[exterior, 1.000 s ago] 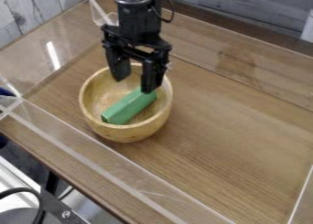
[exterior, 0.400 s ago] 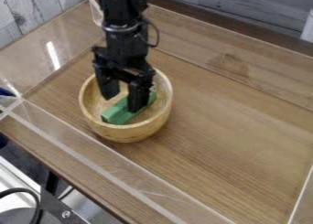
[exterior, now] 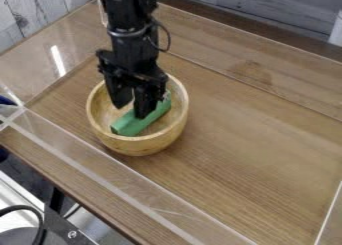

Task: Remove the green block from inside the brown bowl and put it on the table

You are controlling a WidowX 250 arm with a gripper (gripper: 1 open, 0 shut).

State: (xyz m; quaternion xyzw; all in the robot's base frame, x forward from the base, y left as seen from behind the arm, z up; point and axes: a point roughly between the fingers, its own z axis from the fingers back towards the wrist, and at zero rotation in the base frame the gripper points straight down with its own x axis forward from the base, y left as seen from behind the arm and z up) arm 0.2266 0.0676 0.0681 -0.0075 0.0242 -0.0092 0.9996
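Note:
The brown bowl [exterior: 171, 132] sits on the table [exterior: 247, 139] at left of centre. Inside it the green block [exterior: 134, 122] lies slanted, its lower end showing below the fingers. My black gripper [exterior: 139, 103] points straight down into the bowl. Its two fingers [exterior: 122, 93] stand apart, one on each side of the block's upper part. The fingers hide whether they touch the block. The block rests on the bowl's inside.
Low clear acrylic walls [exterior: 147, 194] border the table at the front and the left. A pale plank wall [exterior: 27, 14] runs behind at the far left. Bare wood-grain tabletop stretches to the right of the bowl.
The gripper came down from above the rim into the bowl and shifted slightly left in the picture. Its fingers now straddle the block and stand a little closer together.

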